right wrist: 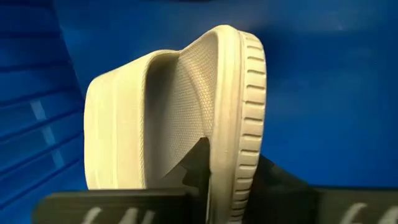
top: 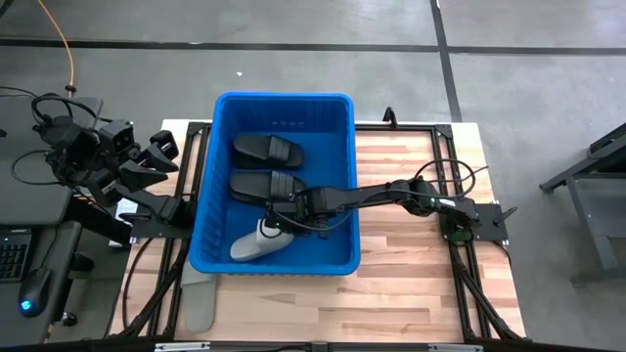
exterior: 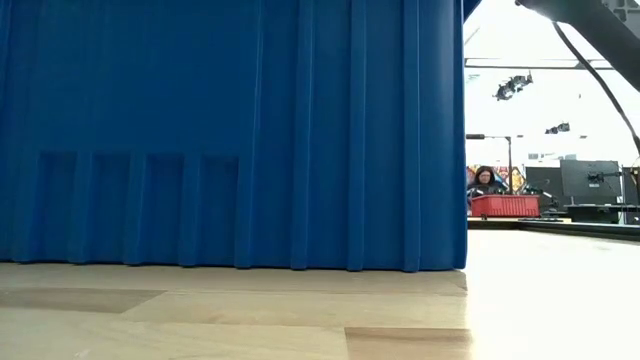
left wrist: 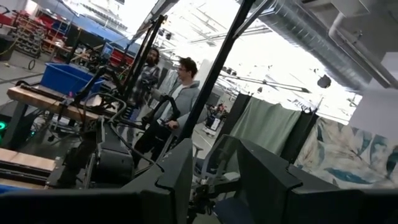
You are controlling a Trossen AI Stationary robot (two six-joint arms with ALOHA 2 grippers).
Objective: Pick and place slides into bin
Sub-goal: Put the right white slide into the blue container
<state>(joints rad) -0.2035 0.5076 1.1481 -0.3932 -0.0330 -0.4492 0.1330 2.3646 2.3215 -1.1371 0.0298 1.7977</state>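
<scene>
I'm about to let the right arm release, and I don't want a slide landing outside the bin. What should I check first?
1. Right gripper over the bin: ok.
2. Grey slide clamped between its fingers: ok.
3. Two black slides clear of the drop spot: ok.
4. Left gripper parked away from the bin: ok.
5. Second grey slide on the table, outside the bin: not ok.
6. Slide height above the bin floor: cannot tell.

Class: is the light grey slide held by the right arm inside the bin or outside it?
Inside: the grey slide, clamped in the right tool, sits within the blue bin's walls.
</scene>
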